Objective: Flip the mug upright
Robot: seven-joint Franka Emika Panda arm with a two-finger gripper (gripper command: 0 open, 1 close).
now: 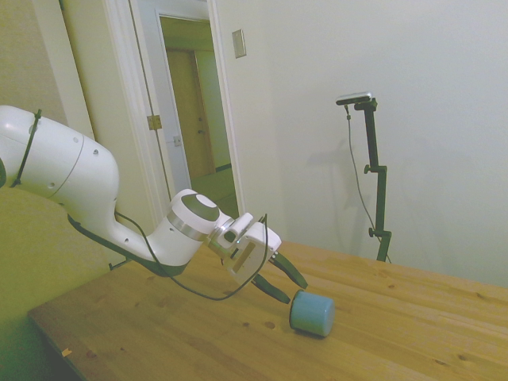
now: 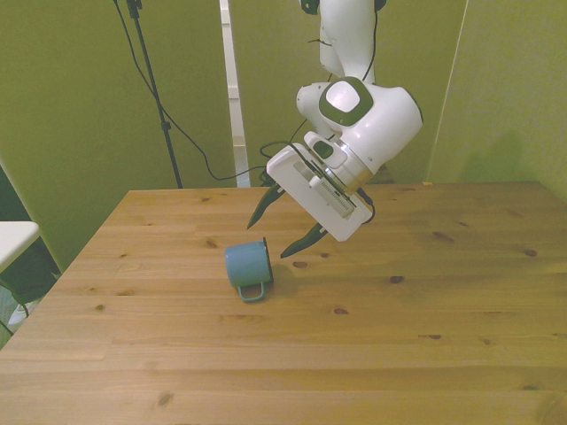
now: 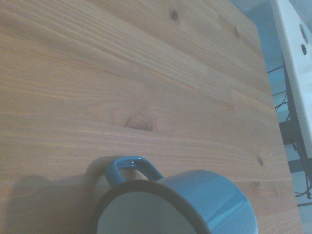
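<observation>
Knotty pine-plank wooden table (image 2: 425,354), light honey colour, planks running side to side in the front view. Lying tipped on its side there: one small blue-teal enamel mug (image 2: 247,265), loop handle flat against the planks.

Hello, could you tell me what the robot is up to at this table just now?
The robot arm is working on a blue mug that lies on its side on the wooden table, handle against the tabletop. The gripper hangs tilted just beside the mug, fingers open and not touching it. The mug is not yet upright.
</observation>
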